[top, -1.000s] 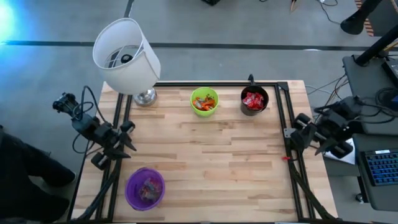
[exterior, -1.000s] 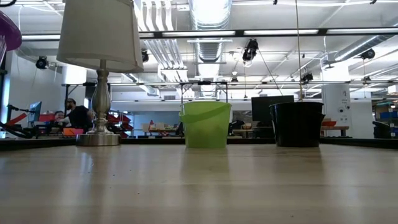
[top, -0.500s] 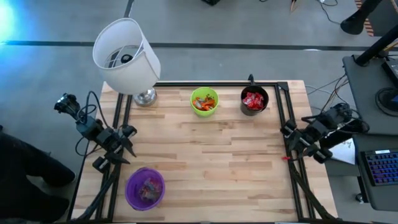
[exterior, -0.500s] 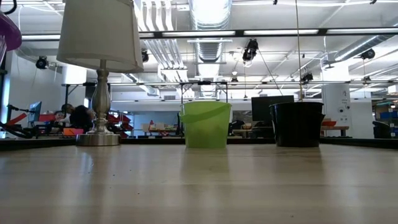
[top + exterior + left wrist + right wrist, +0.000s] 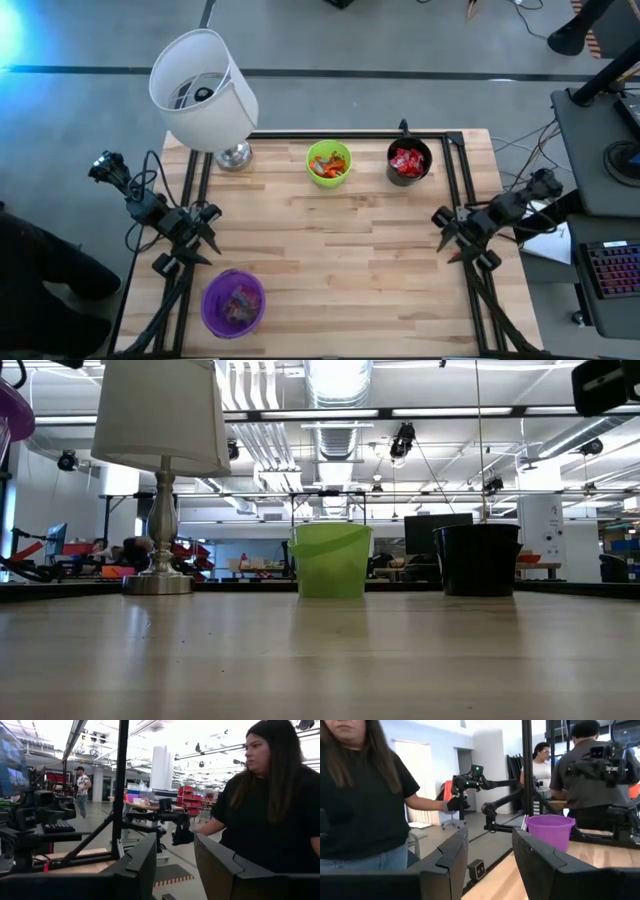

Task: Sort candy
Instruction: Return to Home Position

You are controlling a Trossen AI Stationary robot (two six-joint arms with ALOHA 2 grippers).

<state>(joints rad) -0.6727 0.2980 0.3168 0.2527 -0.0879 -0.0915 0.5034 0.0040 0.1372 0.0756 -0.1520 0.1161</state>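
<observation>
High view: small crinkly wrapped candy [image 5: 407, 161] sits only in the green plastic cup [image 5: 309, 163], black cup [image 5: 390, 155] and purple cup [image 5: 207, 295], none loose; both grippers hang spread and empty at the wooden table [image 5: 340, 250] sides, left gripper [image 5: 203, 228] nearest purple, right gripper [image 5: 443, 230] nearest black.

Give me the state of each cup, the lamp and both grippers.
green cup: upright, holds orange and green candy.
black cup: upright, holds red candy.
purple cup: upright, holds mixed candy.
lamp: upright.
left gripper: open, empty, at the table's left edge.
right gripper: open, empty, at its right edge.
</observation>
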